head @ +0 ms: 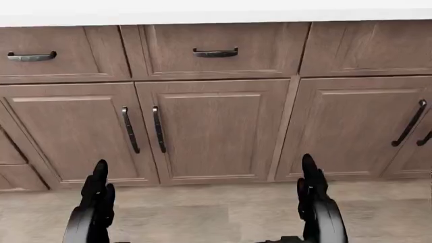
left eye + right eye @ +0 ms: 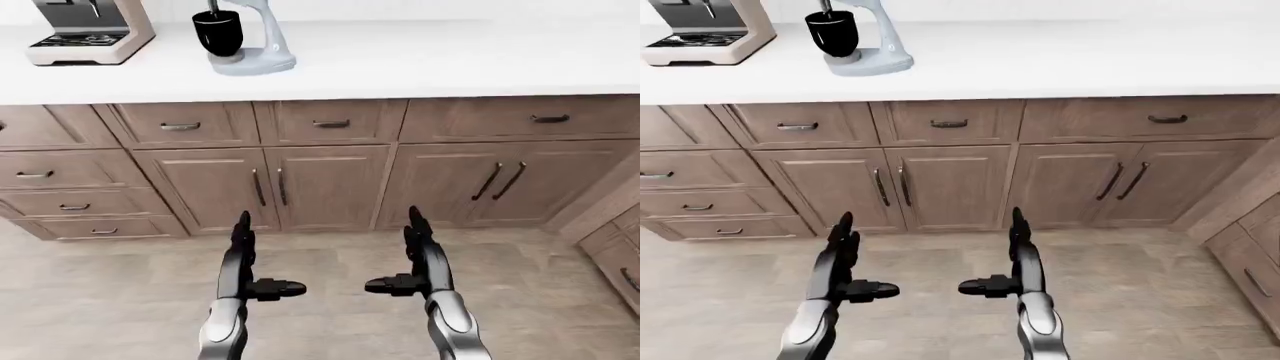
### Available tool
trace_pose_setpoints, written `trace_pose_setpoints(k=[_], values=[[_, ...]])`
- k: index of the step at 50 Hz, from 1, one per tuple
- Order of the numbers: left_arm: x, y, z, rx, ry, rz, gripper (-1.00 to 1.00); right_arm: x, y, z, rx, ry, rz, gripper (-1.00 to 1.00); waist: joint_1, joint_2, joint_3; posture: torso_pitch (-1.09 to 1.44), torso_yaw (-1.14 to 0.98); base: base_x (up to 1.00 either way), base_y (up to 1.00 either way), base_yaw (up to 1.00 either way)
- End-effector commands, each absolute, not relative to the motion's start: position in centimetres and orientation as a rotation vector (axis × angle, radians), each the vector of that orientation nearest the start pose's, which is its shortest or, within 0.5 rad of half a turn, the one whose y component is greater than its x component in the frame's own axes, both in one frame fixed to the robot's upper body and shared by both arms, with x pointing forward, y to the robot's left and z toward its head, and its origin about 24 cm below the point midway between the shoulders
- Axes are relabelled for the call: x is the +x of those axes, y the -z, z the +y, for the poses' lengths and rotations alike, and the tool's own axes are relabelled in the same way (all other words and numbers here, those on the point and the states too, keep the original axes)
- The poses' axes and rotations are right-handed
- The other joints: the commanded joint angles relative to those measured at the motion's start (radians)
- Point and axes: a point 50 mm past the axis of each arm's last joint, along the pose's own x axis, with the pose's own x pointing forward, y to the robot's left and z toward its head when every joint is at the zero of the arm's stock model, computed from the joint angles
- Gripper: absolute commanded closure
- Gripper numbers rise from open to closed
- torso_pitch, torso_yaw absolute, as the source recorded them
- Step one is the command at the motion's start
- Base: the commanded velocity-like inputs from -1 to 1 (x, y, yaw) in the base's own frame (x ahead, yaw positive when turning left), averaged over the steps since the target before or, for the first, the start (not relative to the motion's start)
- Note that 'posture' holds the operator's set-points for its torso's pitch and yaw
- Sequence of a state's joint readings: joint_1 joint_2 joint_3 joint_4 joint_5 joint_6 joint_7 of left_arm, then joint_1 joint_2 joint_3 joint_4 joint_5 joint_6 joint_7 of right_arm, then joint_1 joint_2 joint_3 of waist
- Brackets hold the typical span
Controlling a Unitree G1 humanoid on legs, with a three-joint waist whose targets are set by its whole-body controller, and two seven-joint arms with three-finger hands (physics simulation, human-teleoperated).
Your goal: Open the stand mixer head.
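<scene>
A pale blue-grey stand mixer [image 2: 262,41] with a black bowl [image 2: 217,32] stands on the white counter [image 2: 420,60] at the top left of the left-eye view; its head is cut off by the top edge. My left hand [image 2: 245,259] and right hand [image 2: 415,255] hang low over the floor, far below the counter, fingers straight out and thumbs turned inward. Both are open and hold nothing. The head view shows the two hands [image 1: 97,197] [image 1: 312,195] and cabinet doors.
A beige coffee machine [image 2: 85,30] sits left of the mixer on the counter. Brown cabinets and drawers [image 2: 325,184] with dark handles run under the counter. Another cabinet [image 2: 615,255] juts in at the right. Light wood-look floor [image 2: 330,315] lies under my hands.
</scene>
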State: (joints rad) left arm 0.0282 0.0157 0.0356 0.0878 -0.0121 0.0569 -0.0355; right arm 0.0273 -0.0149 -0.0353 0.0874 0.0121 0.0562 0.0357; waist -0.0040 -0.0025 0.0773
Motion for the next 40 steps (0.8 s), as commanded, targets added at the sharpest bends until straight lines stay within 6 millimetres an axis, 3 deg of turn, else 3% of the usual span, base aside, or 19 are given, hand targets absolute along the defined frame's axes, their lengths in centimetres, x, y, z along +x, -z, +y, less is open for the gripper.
trace_pose_setpoints(k=[1,3,4,5,7,8,19,28,30,33,34,35,40], values=[[25.6,-4.1,16.2,-0.003,-0.005,0.000,-1.00,25.2,-4.2,-15.8,-0.010,-0.023,-0.009,-1.00,-0.002,-0.008,-0.001,0.00,0.00,0.00,0.00,0.00],[25.6,-4.1,16.2,-0.004,-0.005,0.000,-1.00,25.2,-4.4,-15.8,-0.010,-0.027,-0.017,-1.00,0.006,-0.001,-0.062,0.00,0.00,0.00,0.00,0.00],[25.6,-4.1,16.2,-0.004,-0.005,0.000,-1.00,25.2,-4.4,-15.8,-0.009,-0.030,-0.018,-1.00,0.006,-0.002,-0.052,0.00,0.00,0.00,0.00,0.00],[25.6,-4.1,16.3,-0.004,-0.006,0.000,-1.00,25.1,-4.4,-15.8,-0.010,-0.031,-0.021,-1.00,0.006,-0.006,-0.016,0.00,0.00,0.00,0.00,0.00],[25.6,-4.1,16.3,-0.004,-0.006,-0.001,-1.00,25.1,-4.4,-15.7,-0.006,-0.033,-0.021,-1.00,0.005,-0.007,-0.069,0.00,0.00,0.00,0.00,0.00],[25.6,-4.1,16.3,-0.004,-0.005,-0.002,-1.00,25.1,-4.4,-15.7,-0.004,-0.035,-0.024,-1.00,0.006,-0.007,-0.075,0.00,0.00,0.00,0.00,0.00],[25.3,-4.7,15.9,0.018,0.021,-0.061,-1.00,24.7,-5.6,-15.3,-0.047,-0.079,-0.135,-1.00,0.006,-0.003,-0.085,0.00,0.00,0.00,0.00,0.00],[23.0,-11.5,15.5,0.010,0.049,-0.368,-1.00,22.8,-10.9,-13.6,-0.056,-0.202,-0.329,-1.00,0.006,-0.004,-0.089,0.00,0.00,0.00,0.00,0.00],[22.6,-12.6,15.6,-0.005,0.053,-0.395,-1.00,22.1,-12.5,-13.3,-0.055,-0.224,-0.369,-1.00,0.005,-0.003,-0.088,0.00,0.00,0.00,0.00,0.00],[22.6,-12.6,15.6,-0.005,0.053,-0.397,-1.00,22.0,-12.6,-13.3,-0.054,-0.225,-0.371,-1.00,0.007,-0.002,-0.085,0.00,0.00,0.00,0.00,0.00],[21.6,-14.8,15.7,-0.043,0.069,-0.469,-1.00,20.9,-15.2,-12.9,-0.052,-0.259,-0.434,-1.00,0.007,-0.001,-0.084,0.00,0.00,0.00,0.00,0.00],[21.3,-15.8,15.9,-0.051,0.048,-0.509,-1.00,20.4,-16.3,-12.8,-0.060,-0.262,-0.466,-1.00,0.008,-0.002,-0.091,0.00,0.00,0.00,0.00,0.00],[19.9,-18.7,16.0,-0.086,0.044,-0.559,-1.00,19.3,-18.5,-12.6,-0.054,-0.273,-0.521,-1.00,0.006,-0.001,-0.081,0.00,0.00,0.00,0.00,0.00]])
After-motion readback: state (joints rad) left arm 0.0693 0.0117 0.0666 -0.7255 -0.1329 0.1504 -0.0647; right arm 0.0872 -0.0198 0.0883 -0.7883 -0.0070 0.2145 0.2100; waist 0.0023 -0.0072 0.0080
